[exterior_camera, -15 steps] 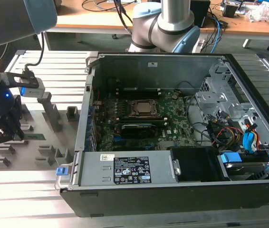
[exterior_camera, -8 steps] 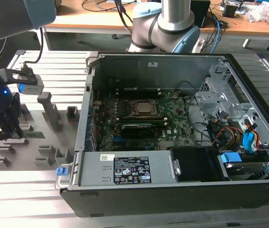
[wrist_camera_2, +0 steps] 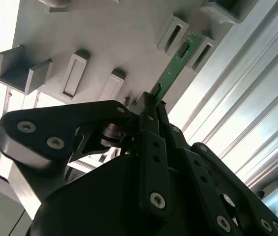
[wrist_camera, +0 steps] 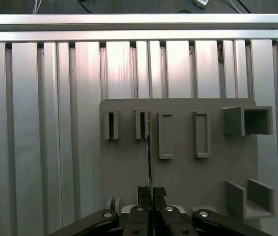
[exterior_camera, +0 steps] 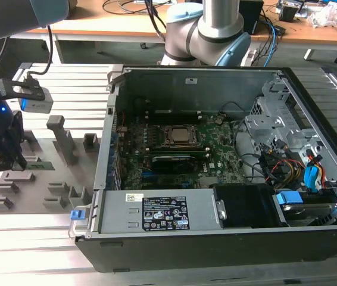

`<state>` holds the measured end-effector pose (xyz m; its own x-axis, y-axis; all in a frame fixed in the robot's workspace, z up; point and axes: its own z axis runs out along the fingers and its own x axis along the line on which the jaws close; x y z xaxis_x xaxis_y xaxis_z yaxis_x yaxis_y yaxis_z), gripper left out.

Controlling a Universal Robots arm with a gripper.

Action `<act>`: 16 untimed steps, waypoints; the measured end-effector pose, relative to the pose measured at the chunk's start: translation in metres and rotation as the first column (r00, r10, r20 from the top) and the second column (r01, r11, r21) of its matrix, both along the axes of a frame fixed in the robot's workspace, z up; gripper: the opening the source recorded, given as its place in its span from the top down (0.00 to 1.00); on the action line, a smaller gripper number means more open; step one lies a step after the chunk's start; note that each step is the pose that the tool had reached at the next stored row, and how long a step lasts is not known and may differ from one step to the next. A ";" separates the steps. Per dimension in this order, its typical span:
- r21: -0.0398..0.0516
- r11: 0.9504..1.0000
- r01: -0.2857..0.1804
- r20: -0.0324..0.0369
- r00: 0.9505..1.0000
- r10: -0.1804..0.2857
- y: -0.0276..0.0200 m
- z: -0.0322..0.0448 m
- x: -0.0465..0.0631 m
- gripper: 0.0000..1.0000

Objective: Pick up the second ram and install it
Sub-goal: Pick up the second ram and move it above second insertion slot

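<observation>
The second ram (wrist_camera_2: 175, 66) is a thin green stick held on edge above the grey fixture plate (exterior_camera: 40, 193), on the exterior view's left. Its far end is in the air above the slotted holders. In the first wrist view the ram (wrist_camera: 149, 147) shows edge-on as a thin line running away from the fingers. My gripper (wrist_camera_2: 154, 104) is low over the plate, with its black fingers (wrist_camera: 144, 192) pressed together on the near end of the stick. In the exterior view the gripper (exterior_camera: 5, 164) hangs at the plate's left edge, with the green strip (exterior_camera: 42, 161) beside it.
An open computer case (exterior_camera: 216, 250) lies to the right of the plate, with the motherboard and CPU socket (exterior_camera: 180, 136) inside. Cables and drive bays (exterior_camera: 299, 173) fill its right side. Taller grey posts (exterior_camera: 61, 140) stand on the plate. The table (wrist_camera: 31, 123) is ribbed aluminium.
</observation>
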<state>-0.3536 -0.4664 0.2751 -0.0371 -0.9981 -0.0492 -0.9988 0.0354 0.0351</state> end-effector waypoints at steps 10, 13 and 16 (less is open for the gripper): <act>0.000 1.000 0.000 0.000 1.000 0.000 0.0000 0.0218 0.001 0.86; 0.000 1.000 0.000 0.000 1.000 0.000 0.0000 0.0248 0.001 0.86; 0.000 1.000 0.000 0.000 1.000 0.000 0.0000 0.0290 0.001 0.86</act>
<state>-0.3523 -0.4664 0.3041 -0.0371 -0.9981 -0.0495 -0.9988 0.0354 0.0350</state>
